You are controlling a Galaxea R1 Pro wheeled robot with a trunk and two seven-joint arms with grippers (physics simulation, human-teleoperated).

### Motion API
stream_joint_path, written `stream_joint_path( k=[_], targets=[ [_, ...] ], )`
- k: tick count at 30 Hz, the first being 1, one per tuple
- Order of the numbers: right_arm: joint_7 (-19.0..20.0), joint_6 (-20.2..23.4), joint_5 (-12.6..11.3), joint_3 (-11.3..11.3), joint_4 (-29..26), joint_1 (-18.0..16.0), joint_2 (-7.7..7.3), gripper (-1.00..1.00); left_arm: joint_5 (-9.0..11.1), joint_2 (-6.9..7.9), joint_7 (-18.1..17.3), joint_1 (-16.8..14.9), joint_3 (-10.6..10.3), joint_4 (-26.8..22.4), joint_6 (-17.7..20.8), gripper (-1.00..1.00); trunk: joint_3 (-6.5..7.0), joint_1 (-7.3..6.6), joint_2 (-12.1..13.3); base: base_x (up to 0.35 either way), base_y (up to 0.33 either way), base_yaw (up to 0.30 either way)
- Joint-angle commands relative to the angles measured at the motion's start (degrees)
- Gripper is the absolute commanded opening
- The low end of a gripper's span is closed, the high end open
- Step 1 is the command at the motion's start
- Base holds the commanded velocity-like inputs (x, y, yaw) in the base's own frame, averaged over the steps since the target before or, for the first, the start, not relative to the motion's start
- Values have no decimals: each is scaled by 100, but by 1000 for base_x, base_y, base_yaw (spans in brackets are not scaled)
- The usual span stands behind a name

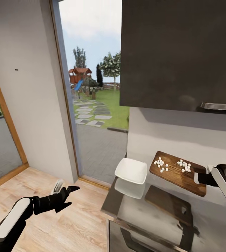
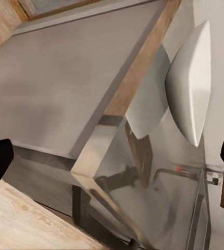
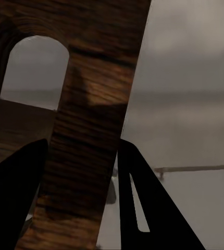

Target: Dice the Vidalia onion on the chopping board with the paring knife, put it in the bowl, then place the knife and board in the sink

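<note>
My right gripper is shut on the handle end of the dark brown chopping board, holding it in the air above the glossy grey countertop, tilted. Two small heaps of white diced onion lie on the board. The white squarish bowl stands on the countertop just left of the board's far end. The right wrist view shows my fingers either side of the board beside its handle slot. My left gripper hangs open over the wooden floor, left of the counter. Knife, sink and whole onion are out of view.
A dark wall cabinet hangs above the counter. A tall glass opening onto a garden is left of it, then a white wall. Wooden floor runs along the counter's end. Grey cabinet fronts with a dark bar handle sit below.
</note>
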Motion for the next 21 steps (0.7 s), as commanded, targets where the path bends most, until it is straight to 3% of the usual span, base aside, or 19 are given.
stream_joint_path(
  k=[1,21],
  targets=[
    [-59,15,-62,1,-4,-2,-1,-100,60,4,54,-2,-8,-4,0,100,7,4,-4,73,0,0],
    [-59,15,-56,1,-4,-2,5,-100,60,12,52,-2,-8,-4,0,100,191,4,-4,38,0,0]
  ],
)
